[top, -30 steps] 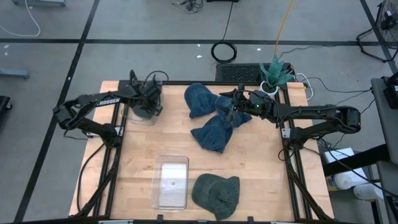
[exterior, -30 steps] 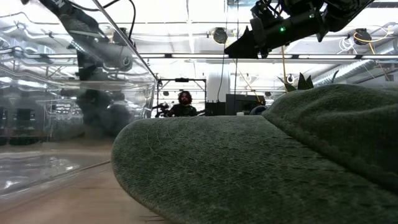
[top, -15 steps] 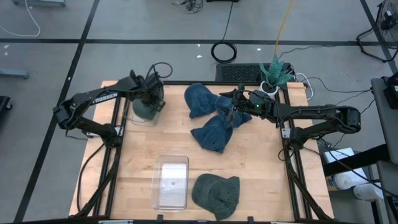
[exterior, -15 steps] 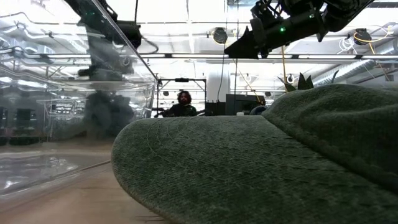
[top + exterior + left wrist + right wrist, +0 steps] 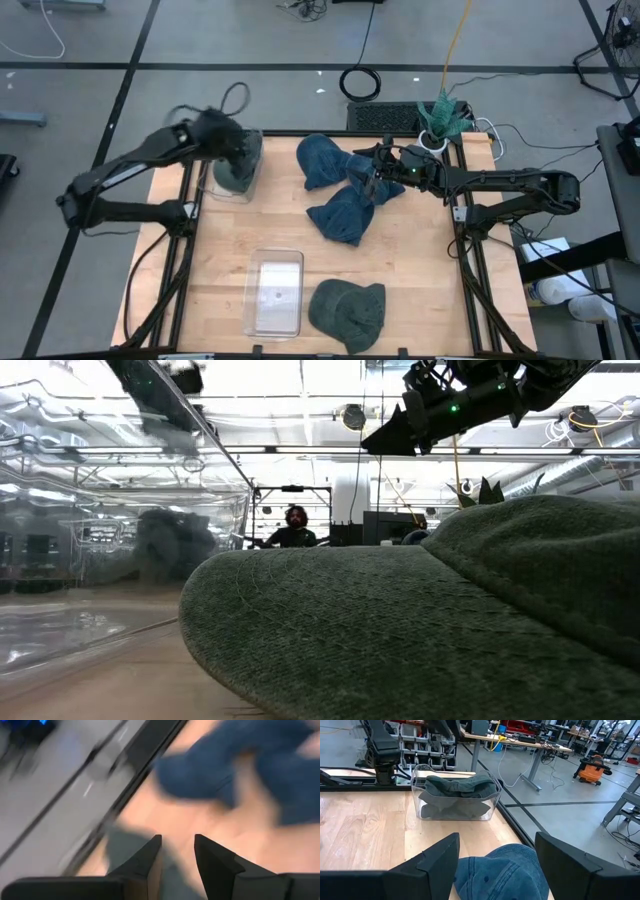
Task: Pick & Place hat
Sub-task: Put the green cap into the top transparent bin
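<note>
A dark green hat (image 5: 237,172) lies inside a clear bin (image 5: 250,150) at the table's far left; the right wrist view shows it (image 5: 455,787) filling that bin. My left gripper (image 5: 177,857) hangs above this bin (image 5: 228,142), blurred, its fingers a little apart with nothing between them. Two blue hats (image 5: 340,190) lie overlapping at the far middle. My right gripper (image 5: 375,175) hovers open over them, clear of the blue cloth (image 5: 505,870). A second green hat (image 5: 348,312) rests on the table by the near edge.
A second clear bin (image 5: 275,292) stands at the near edge left of the green hat, which fills the low view (image 5: 400,630). Black frame rails run along the table's left and right sides. Bare wood lies between the blue hats and the near bin.
My left gripper has risen out of the far-left clear bin and rolled as it rose; its arm has swung up and toward the table's left. The green hat has stayed in that bin.
</note>
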### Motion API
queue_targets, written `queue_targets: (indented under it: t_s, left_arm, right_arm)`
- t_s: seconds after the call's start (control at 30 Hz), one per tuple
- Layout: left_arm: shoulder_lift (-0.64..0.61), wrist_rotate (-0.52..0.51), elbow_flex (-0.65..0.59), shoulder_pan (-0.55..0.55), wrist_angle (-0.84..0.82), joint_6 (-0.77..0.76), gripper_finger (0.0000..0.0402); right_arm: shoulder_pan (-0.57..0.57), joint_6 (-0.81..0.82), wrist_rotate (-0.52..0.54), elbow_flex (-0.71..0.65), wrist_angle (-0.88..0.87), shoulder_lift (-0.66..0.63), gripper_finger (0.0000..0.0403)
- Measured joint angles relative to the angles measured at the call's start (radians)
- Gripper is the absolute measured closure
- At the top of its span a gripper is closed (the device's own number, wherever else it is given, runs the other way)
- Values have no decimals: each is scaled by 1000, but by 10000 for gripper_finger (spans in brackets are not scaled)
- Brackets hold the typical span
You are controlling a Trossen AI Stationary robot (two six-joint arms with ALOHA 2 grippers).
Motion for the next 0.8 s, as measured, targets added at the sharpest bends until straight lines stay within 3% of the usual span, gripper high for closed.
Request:
queue_targets:
  t_s: [0.17,0.37,0.43,0.67,0.8]
  left_arm:
    - [-169,356,-44,16,138,124,282]
    - [-266,624,-78,50,133,167,282]
    - [-286,635,-90,61,133,168,282]
    - [-294,510,-103,85,133,137,282]
    - [-290,447,-104,85,134,123,282]
  right_arm:
    - [5,3,-4,0,5,0,156]
    - [55,-20,-26,0,17,0,156]
    - [80,-36,-57,0,31,0,156]
    - [219,-46,-106,1,28,-33,156]
    - [362,-19,-73,67,-143,-43,156]
